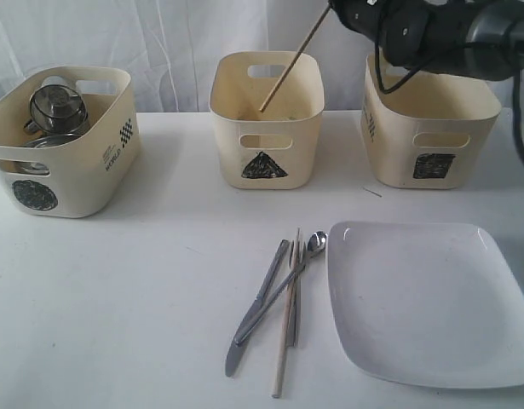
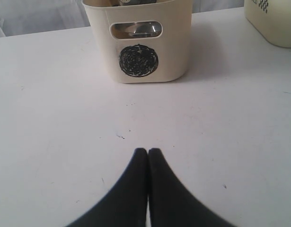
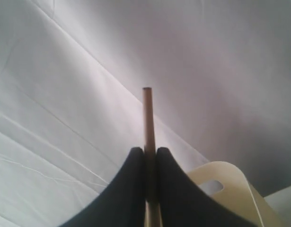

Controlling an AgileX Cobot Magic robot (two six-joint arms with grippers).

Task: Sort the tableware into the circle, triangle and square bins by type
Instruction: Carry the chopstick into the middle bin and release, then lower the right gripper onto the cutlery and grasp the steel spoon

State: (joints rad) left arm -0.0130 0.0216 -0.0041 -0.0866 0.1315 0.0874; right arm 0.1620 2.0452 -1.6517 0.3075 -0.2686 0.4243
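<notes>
Exterior view: right gripper (image 1: pixel 340 8) at the top edge, chopstick (image 1: pixel 291 64) slanting down, tip in the triangle bin (image 1: pixel 266 136) mouth. Circle bin (image 1: pixel 91 175) holds mugs (image 1: pixel 57 106). Knife (image 1: pixel 257 319), spoon (image 1: pixel 317 243) and second chopstick (image 1: pixel 285 349) lie crossed just beside the plate (image 1: pixel 423 298).

Left wrist view: left gripper (image 2: pixel 148 153) jaws together, empty. Bare counter (image 2: pixel 65 118) ahead up to the circle bin (image 2: pixel 140 40).

Right wrist view: right gripper (image 3: pixel 150 153) jaws clamped on the chopstick (image 3: pixel 147 118).

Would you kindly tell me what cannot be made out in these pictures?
- Inside of the square bin: exterior view, its front wall hides the floor.
- Contents of the circle bin: left wrist view, the top edge crops the bin.
- The right claw: in the exterior view, cut off at the top edge.
- Lower end of the chopstick: right wrist view, hidden by the claw.
- Right corner of the white plate: exterior view, past the frame edge.
</notes>
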